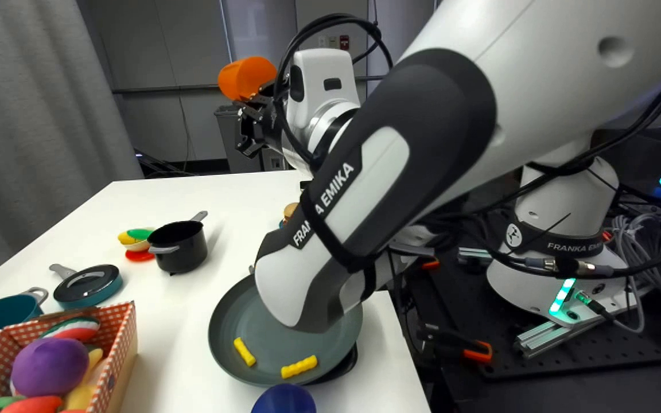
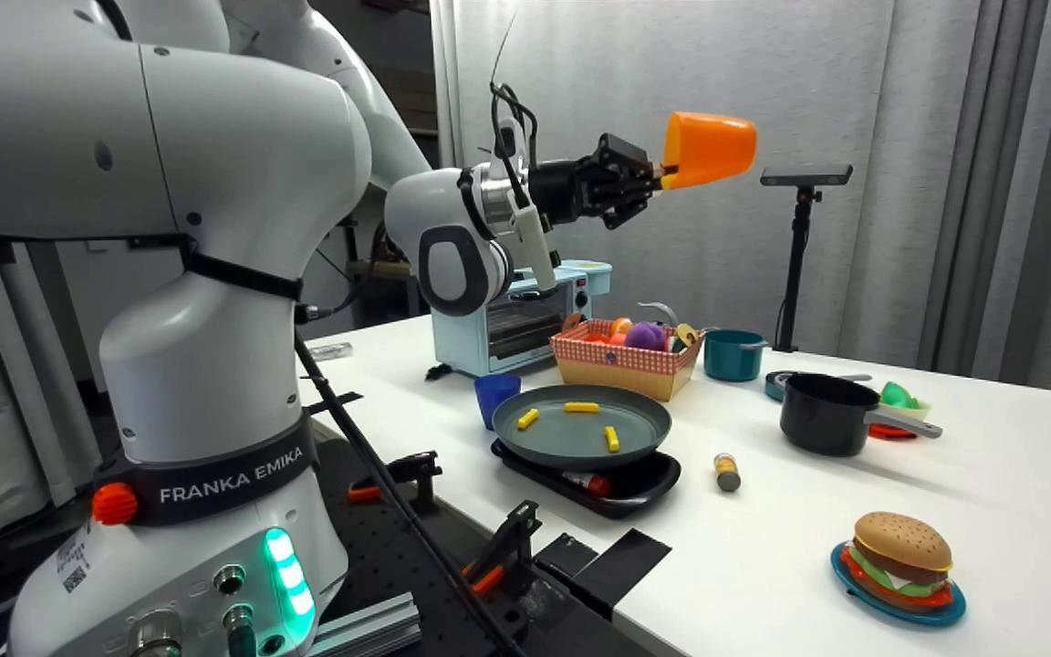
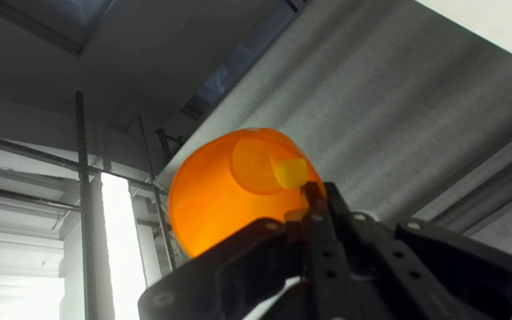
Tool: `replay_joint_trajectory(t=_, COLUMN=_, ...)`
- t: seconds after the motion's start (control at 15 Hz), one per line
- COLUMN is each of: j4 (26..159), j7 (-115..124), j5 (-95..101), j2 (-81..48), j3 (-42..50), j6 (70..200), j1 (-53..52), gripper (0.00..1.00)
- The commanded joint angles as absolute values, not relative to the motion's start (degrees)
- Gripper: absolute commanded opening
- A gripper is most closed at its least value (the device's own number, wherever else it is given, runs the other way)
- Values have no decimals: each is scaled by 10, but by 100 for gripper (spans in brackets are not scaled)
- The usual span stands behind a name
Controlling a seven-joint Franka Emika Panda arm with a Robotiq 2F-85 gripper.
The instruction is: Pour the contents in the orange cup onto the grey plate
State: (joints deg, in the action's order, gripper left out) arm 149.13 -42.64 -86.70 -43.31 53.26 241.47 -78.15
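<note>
The gripper (image 2: 660, 175) pinches the smooth, tapered orange cup (image 2: 710, 151). Stubby, ridged yellow sticks (image 2: 581, 407) lie on the round grey plate (image 2: 567, 434).

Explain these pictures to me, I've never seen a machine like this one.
It's a robot arm. The pincer at its end is shut on an orange cup, held high and tipped on its side. Two pictures look on from outside; the close-up is taken from the arm itself, peering into the cup, where a yellow piece seems to sit. On the white table: a grey plate holding three yellow sticks, with a black tray beneath, plus a checked basket, a blue cup, a black pot and a toy burger.
</note>
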Motion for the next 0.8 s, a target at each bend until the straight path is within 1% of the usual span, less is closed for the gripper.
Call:
replay_joint_trajectory(t=0.0, j4=1510, j7=-427, j5=-841, j2=-342, j3=517, j6=2434, j1=-745, gripper=1)
replay_joint_trajectory(t=0.27, j4=1515, j7=-430, j5=-826, j2=-278, j3=497, j6=2435, j1=-704, gripper=1)
replay_joint_trajectory(t=0.47, j4=1509, j7=-435, j5=-817, j2=-233, j3=461, j6=2435, j1=-656, gripper=1)
replay_joint_trajectory(t=0.6, j4=1503, j7=-441, j5=-815, j2=-204, j3=420, j6=2435, j1=-614, gripper=1)
replay_joint_trajectory(t=0.73, j4=1495, j7=-446, j5=-811, j2=-176, j3=355, j6=2435, j1=-552, gripper=1)
